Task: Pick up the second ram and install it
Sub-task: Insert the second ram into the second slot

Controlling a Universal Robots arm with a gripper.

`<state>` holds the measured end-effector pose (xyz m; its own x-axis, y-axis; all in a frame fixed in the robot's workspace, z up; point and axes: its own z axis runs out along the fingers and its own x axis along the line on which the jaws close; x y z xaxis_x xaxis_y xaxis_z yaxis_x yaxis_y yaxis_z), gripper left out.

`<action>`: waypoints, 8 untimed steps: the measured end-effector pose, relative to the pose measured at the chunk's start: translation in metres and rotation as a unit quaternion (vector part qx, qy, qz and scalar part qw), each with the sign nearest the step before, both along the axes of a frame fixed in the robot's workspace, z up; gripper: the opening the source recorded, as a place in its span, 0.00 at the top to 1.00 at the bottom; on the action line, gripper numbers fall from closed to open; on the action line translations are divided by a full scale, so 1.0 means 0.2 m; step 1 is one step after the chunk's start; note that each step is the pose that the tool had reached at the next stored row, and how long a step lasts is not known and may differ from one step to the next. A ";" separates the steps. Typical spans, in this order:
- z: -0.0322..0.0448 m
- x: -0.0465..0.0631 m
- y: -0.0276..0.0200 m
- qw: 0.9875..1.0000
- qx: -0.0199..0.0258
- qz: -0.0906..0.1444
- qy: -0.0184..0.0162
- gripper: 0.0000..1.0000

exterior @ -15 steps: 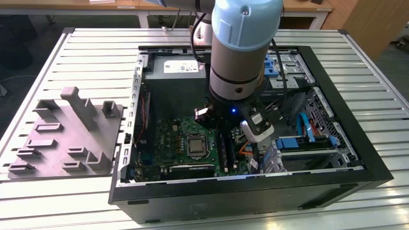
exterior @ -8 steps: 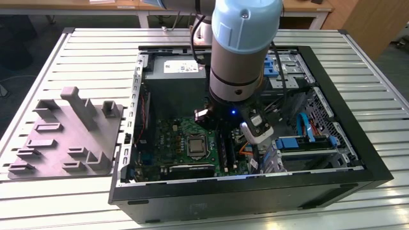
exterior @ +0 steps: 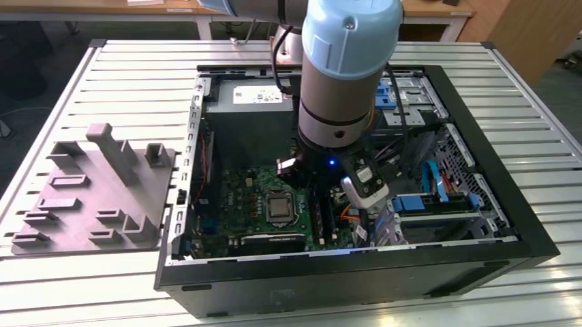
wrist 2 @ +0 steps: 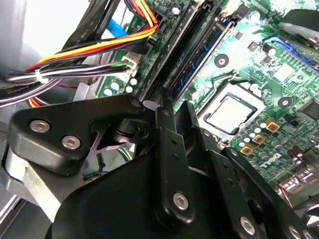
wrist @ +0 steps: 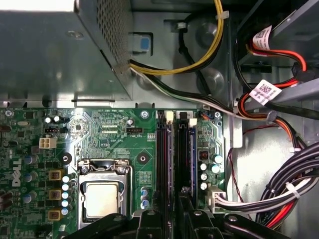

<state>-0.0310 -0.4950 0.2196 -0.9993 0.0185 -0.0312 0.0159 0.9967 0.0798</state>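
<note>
– Green board (wrist: 99, 132)! Is the stick in yet?
– Nearly, I think. Beside the cables (wrist 2: 84, 62), the gripper (wrist 2: 177, 106) has its fingers close together. They pinch the end of the second ram (wrist 2: 202, 59), which stands in a slot by the board's edge.
– Pushed right down?
– Can't tell. The black gripper hides that end.

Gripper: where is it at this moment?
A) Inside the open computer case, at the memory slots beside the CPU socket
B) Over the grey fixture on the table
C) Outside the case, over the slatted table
A: in the first wrist view the gripper is at the long black memory slots next to the CPU socket, and the exterior view shows the arm reaching down into the open computer case.
</note>
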 end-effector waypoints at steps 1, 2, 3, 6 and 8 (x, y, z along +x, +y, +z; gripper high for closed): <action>0.000 0.00 0.000 1.000 0.000 0.000 0.000 0.73; 0.000 0.00 0.000 1.000 0.000 0.000 0.000 0.73; 0.000 0.00 0.000 1.000 0.000 0.000 0.000 0.73; 0.000 0.00 0.000 1.000 0.000 0.000 0.000 0.75; 0.000 0.00 0.000 1.000 0.000 0.000 0.000 0.81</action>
<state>-0.0311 -0.4950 0.2195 -0.9993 0.0188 -0.0314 0.0163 0.9967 0.0799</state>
